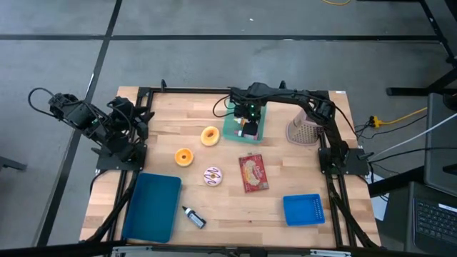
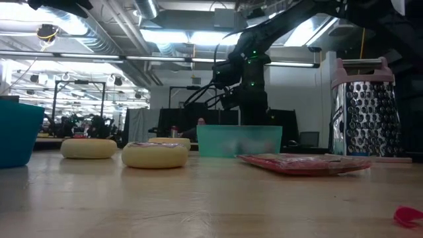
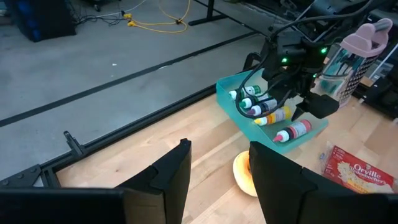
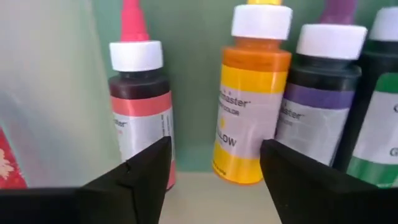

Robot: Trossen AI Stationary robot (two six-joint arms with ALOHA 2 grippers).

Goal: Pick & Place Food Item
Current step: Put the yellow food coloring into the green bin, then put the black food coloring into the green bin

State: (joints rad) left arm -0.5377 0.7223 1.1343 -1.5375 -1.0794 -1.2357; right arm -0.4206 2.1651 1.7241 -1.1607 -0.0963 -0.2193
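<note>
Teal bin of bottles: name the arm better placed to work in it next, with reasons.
Right, probably. Its tool hangs directly over the teal bin, fingers apart just above the yellow bottle. The left tool waits open at the table's left edge, far from the bin.

Wooden table (image 1: pixel 285 182), 3 donuts (image 1: pixel 209 135), popcorn packet (image 1: pixel 253 173), blue tray (image 1: pixel 152 207)

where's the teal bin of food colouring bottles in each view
High view: teal bin at table's far middle, under the right gripper.
Low view: centre, behind the popcorn packet.
Left wrist view: upper right.
Right wrist view: its floor beneath the bottles.
Shared landmark: popcorn packet.
</note>
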